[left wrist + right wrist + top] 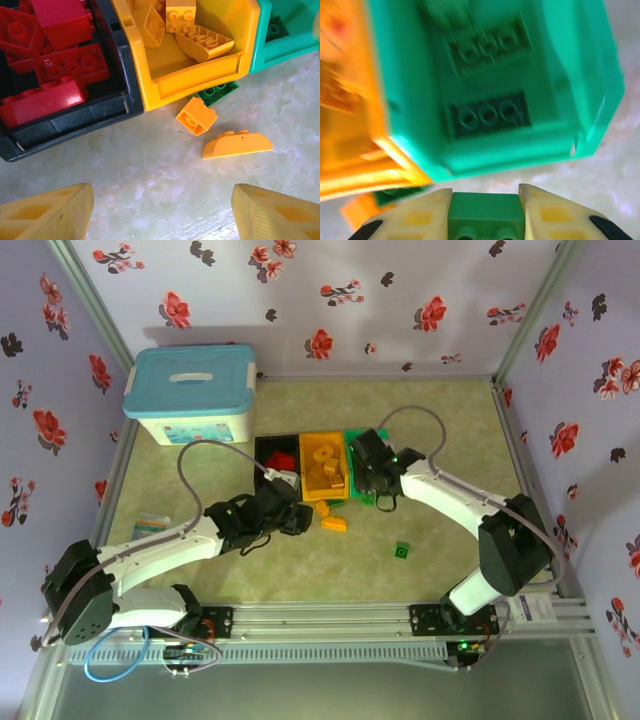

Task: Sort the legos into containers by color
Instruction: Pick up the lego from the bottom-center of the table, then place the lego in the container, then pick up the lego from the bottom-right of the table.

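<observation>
right fingers [420,220] clamp green brick [486,215], half cropped | orange bin [350,130] blurred

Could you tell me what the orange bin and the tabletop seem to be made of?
The small orange open-top bin looks like moulded plastic, smooth and semi-glossy: rounded corners, soft highlights on its rim. The pale marbled tabletop looks like vinyl or laminate sheet with a faint sheen; which one is unclear.

White left arm [160,545] and right arm [450,490] show black joints [512,550], looping grey cables [181,475]. Claw fingers [45,212] are yellow.
</observation>
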Tool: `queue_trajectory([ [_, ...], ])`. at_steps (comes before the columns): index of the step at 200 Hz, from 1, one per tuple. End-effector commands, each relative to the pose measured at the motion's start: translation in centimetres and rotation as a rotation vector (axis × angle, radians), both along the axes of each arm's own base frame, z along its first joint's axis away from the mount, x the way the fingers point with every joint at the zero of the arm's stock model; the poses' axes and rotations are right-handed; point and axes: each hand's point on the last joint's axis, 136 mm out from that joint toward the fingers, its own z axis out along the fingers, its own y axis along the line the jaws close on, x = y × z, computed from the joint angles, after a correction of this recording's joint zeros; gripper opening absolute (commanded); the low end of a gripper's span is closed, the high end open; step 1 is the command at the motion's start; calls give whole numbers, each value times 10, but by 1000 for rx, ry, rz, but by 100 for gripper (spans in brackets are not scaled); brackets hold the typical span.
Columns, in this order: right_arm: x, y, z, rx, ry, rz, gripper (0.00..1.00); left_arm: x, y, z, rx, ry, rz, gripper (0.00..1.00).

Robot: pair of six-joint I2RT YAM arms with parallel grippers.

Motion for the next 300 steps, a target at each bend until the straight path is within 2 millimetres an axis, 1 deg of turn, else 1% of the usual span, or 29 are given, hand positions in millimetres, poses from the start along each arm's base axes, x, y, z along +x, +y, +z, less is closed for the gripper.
queue_trajectory([
  [1,27,-10,29,-88,-57,11,22,-6,4,0,-6,-11,27,73],
  [11,41,-8,36,-84,-67,16,22,-9,2,-1,-6,-13,24,73],
  [26,61,-6,37,-104,-63,22,22,-13,0,-3,-1,-18,21,73],
  [41,79,-7,25,-130,-38,18,22,-18,-2,-5,4,-18,18,73],
  [56,92,-10,6,-146,2,9,22,-22,-2,-7,7,-17,18,73],
  [80,102,-12,-21,-168,56,7,22,-26,-3,-9,13,-20,16,73],
  [93,103,-11,-28,-173,70,12,23,-28,-3,-9,15,-21,14,73],
  [106,103,-13,-31,-182,74,8,26,-27,-3,-8,13,-24,15,73],
  [112,103,-14,-29,-187,69,4,30,-27,-3,-8,12,-26,14,73],
  [128,103,-17,-21,-197,52,-2,51,-26,-4,-6,15,-33,9,73],
  [136,102,-18,-13,-196,38,-4,63,-26,-5,-5,16,-34,6,73],
  [149,99,-20,4,-195,5,-7,77,-25,-7,-2,15,-38,1,73],
  [159,95,-21,20,-195,-26,-5,80,-25,-8,0,15,-41,-2,73],
  [181,82,-26,58,-178,-98,-8,80,-27,-17,5,23,-54,-36,73],
  [183,80,-27,59,-177,-100,-8,80,-27,-19,6,23,-55,-41,73],
  [194,71,-31,76,-152,-137,-15,80,-29,-28,8,32,-60,-68,73],
  [203,61,-37,84,-138,-154,-21,81,-32,-38,8,43,-63,-96,74],
  [205,60,-42,87,-150,-168,-36,81,-33,-41,9,44,-65,-104,74],
  [214,51,-51,94,-149,-195,-58,82,-37,-55,7,59,-65,-143,75],
  [226,38,-63,96,-140,-214,-83,84,-44,-76,4,82,-62,-202,77],
  [235,28,-73,96,-132,-222,-102,86,-50,-95,-2,105,-54,-252,78],
  [259,2,-99,82,-123,-219,-161,92,-67,-146,-19,141,-22,-371,79],
  [262,-1,-103,78,-124,-213,-169,92,-69,-152,-20,138,-14,-385,79],
  [267,-6,-108,73,-124,-206,-180,92,-73,-162,-27,148,3,-408,79],
  [271,-10,-112,69,-122,-200,-191,93,-76,-171,-26,140,11,-425,80],
  [279,-18,-120,62,-118,-187,-207,93,-81,-186,-33,139,31,-458,80],
  [288,-25,-126,55,-110,-172,-220,93,-86,-202,-40,138,51,-485,82],
  [300,-34,-135,49,-101,-163,-238,93,-89,-216,-50,145,84,-505,82],
])
